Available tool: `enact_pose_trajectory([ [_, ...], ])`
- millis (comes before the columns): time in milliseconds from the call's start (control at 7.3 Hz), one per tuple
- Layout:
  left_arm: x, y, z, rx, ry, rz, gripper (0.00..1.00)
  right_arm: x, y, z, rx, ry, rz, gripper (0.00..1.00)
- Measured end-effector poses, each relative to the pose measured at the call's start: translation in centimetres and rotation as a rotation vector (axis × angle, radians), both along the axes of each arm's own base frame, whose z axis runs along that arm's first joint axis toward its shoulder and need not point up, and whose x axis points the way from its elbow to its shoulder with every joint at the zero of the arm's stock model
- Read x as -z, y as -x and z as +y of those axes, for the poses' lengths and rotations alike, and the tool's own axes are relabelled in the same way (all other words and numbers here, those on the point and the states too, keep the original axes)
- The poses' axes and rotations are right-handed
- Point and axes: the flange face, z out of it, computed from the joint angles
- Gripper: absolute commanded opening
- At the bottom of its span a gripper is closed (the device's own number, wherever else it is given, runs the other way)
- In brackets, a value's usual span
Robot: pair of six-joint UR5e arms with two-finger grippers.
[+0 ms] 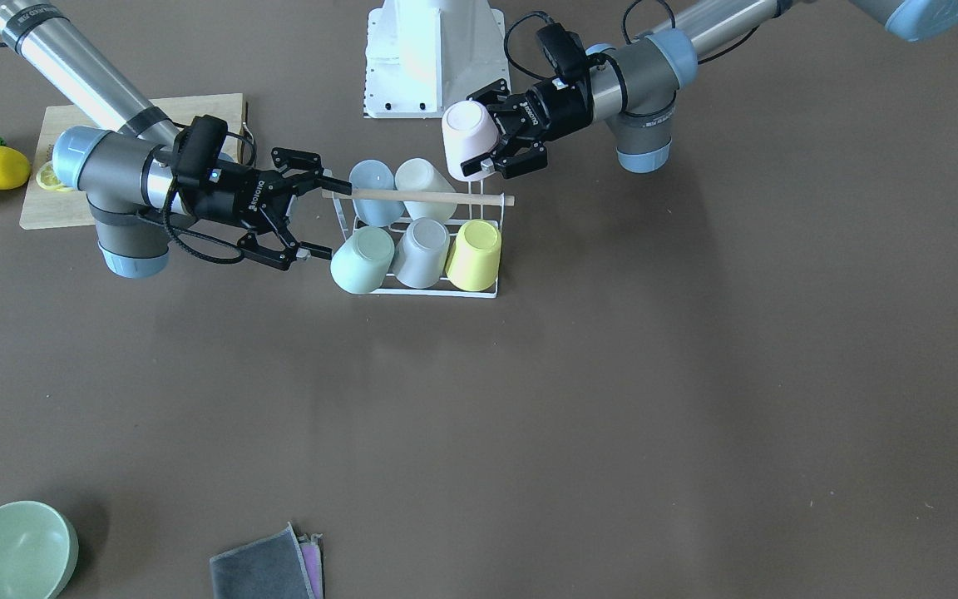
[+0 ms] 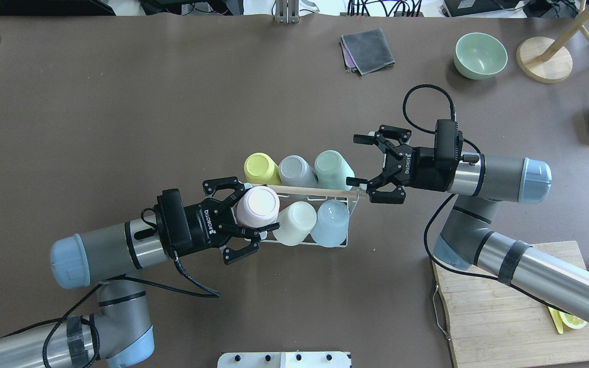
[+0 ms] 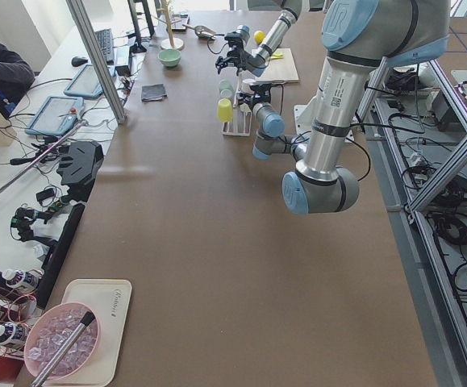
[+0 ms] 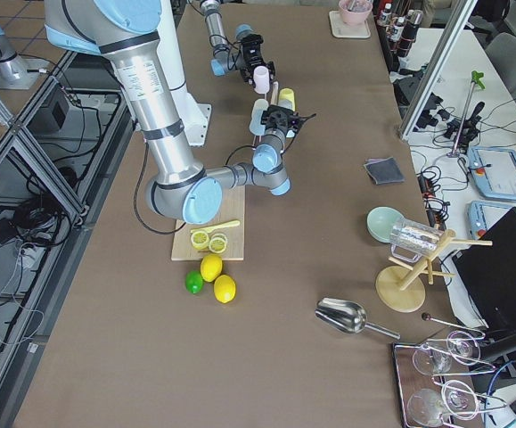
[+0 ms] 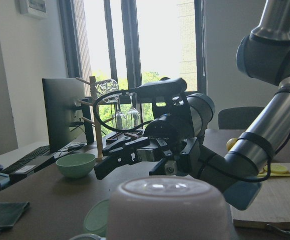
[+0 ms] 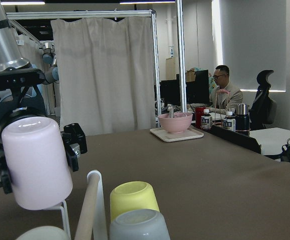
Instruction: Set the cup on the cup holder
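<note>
You have the pink cup (image 1: 469,139) upside down, clamped in the left gripper (image 2: 259,208), over the cup holder (image 2: 320,192) at its 8 o'clock corner. Five other cups (image 2: 298,171) are racked. Lowering and release remain, I judge. The right gripper (image 2: 353,159) stands spread and empty at 3 o'clock.

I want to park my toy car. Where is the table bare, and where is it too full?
Bare: the wide brown stretch between the cup holder and the grey cloth and green bowl. Crowded: round the cup holder, with the left fingers holding the pink cup and the right fingers open beside it.
</note>
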Motion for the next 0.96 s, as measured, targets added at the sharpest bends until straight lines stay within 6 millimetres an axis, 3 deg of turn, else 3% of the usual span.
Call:
enact_pose_trajectory([
  [274, -0.1, 0.0, 0.0, -0.001, -0.001, -0.002, 0.61, -2.0, -3.8, -2.6, 0.077, 0.028, 0.116, 1.00],
  [411, -0.2, -0.1, 0.0, -0.001, 0.000, -0.006, 0.98, -3.1, -6.7, -4.4, 0.118, 0.047, 0.199, 1.00],
  [685, -0.2, -0.1, -0.1, 0.004, 0.005, -0.005, 0.98, -5.5, -13.4, -8.1, 0.213, 0.134, 0.385, 1.00],
  [959, -0.3, -0.1, -0.1, 0.008, 0.007, -0.004, 0.98, -7.6, -18.2, -10.7, 0.277, 0.304, 0.504, 1.00],
])
